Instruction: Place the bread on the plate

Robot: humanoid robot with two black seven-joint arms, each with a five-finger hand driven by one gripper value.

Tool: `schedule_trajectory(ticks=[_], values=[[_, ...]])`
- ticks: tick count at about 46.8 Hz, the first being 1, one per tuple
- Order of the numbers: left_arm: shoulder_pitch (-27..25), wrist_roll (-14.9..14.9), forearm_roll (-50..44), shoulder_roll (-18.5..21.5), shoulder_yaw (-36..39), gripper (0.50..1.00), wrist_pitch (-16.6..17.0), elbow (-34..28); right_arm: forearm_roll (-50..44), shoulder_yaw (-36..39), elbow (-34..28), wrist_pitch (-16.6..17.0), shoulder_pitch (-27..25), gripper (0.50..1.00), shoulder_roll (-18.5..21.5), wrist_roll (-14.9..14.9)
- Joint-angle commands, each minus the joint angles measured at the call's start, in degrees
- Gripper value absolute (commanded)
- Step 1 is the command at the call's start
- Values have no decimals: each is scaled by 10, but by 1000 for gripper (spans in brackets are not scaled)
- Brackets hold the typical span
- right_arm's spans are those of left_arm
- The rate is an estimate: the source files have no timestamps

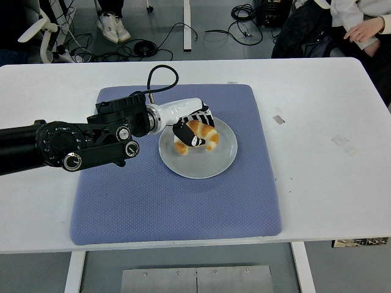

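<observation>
A golden croissant-shaped bread [203, 135] is held over the upper part of the pale grey plate [211, 162], low enough that it may touch it. My left hand [190, 129] reaches in from the left, its black fingers [185, 132] curled around the bread's left side. The plate lies on a blue mat [177, 201] in the middle of the white table. The right arm is out of the picture.
Two small bits of tape [278, 118] lie on the white table to the right of the mat. A person [360, 18] sits beyond the table's far right corner, with cables on the floor behind.
</observation>
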Motion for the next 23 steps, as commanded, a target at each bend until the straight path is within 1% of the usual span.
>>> schedule_trajectory(ticks=[1,6,8,10,12,15,18,23], values=[[0,0,6,0,6,584,0,1,0,0,0,0,0,1000,0,0],[0,0,8,0,7,639,1,1,0,0,0,0,0,1000,0,0],[0,0,8,0,7,645,1,1,0,0,0,0,0,1000,0,1],[0,0,8,0,7,663,1,1,0,0,0,0,0,1000,0,0],[0,0,7,1,7,705,1,1,0,0,0,0,0,1000,0,1],[0,0,7,1,6,793,1,1,0,0,0,0,0,1000,0,0],[0,-1,7,1,5,857,1,1,0,0,0,0,0,1000,0,0],[0,-3,4,3,3,925,1,1,0,0,0,0,0,1000,0,0]])
